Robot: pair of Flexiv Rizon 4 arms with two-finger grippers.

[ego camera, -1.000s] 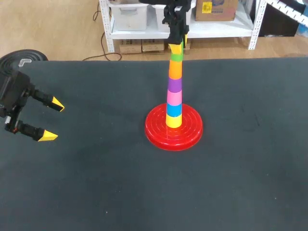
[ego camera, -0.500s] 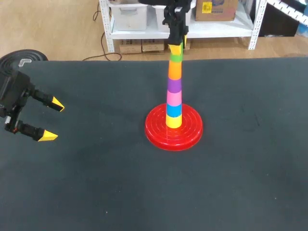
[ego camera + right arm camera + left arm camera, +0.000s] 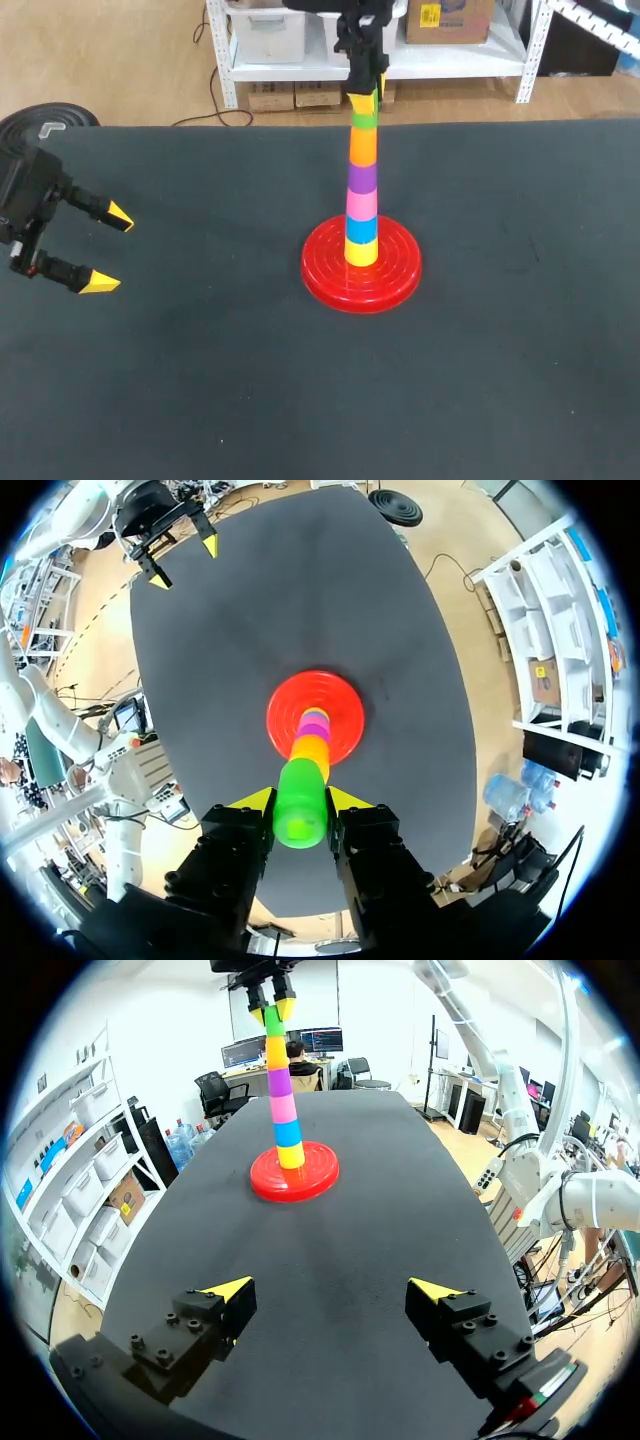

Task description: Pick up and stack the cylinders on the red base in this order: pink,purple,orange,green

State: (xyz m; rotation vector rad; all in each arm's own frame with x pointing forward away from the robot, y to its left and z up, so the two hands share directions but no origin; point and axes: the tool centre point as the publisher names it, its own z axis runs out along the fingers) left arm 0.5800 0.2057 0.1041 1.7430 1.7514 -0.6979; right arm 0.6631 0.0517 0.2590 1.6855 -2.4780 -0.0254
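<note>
**Green cylinder tops the stack, held by the right gripper**

The right gripper pinches the green cylinder from both sides. The green cylinder sits on the orange cylinder, above the purple cylinder and the pink cylinder, over the red base on the dark surface. The left gripper hangs well apart, fingers spread wide.

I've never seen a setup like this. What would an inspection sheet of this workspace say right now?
Surface: dark table.
Job's things: red base carries one stack, bottom to top: yellow cylinder, blue cylinder, pink cylinder, purple cylinder, orange cylinder, green cylinder.
Clutter: nothing seen.
Grippers: right gripper shut on the green cylinder at the stack's top; left gripper open, holding nothing, over the table's left side.
Cables: a black cable on the floor by the shelf.
Surroundings: nothing seen reaching over the table.
</note>
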